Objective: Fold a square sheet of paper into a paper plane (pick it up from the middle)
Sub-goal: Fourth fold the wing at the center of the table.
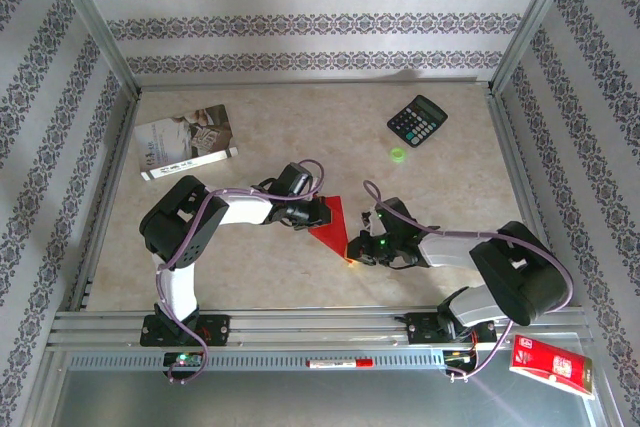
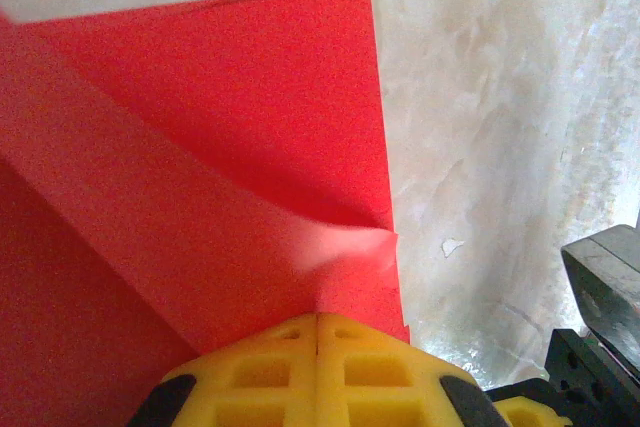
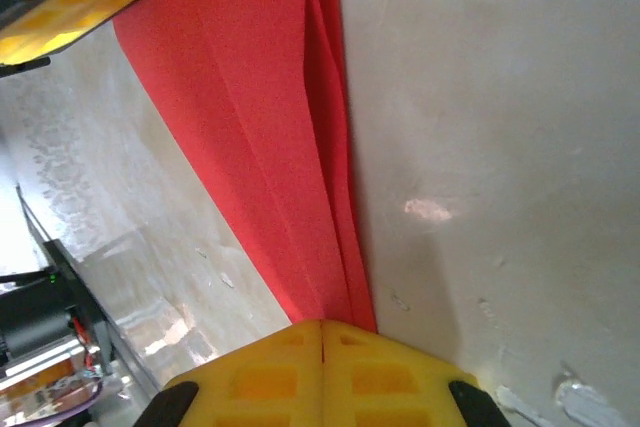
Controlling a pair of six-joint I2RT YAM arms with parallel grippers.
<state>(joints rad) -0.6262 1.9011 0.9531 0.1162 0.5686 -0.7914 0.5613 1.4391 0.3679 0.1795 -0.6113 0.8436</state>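
Top external view, starting at the left: a grey-white booklet (image 1: 186, 142) lies at the far left of the tabletop (image 1: 440, 197). Near it the left arm bends toward the middle, and its left fingers (image 1: 316, 215) are at the left edge of the red paper (image 1: 333, 222). This paper lies flat near the middle of the tabletop, between the two arms, and it is already partly folded to a triangle-like shape. At its right lower corner are the right fingers (image 1: 358, 245). Further right and far back there is a black calculator (image 1: 417, 120), with a small green round thing (image 1: 397, 154) just in front of it. A glossy red packet (image 1: 553, 367) lies at the near right, outside the frame rail.

On the left wrist view the left fingers (image 2: 265, 362) are pressed together with no gap, and their tips sit over the edge of the red paper (image 2: 230, 117), where one folded flap crosses diagonally.

On the right wrist view the right fingers (image 3: 270, 362) are also fully closed, and the narrow folded layers of the red paper (image 3: 260, 97) run right into their tips. For both, I cannot tell if the paper is clamped between the fingers or pressed under them.
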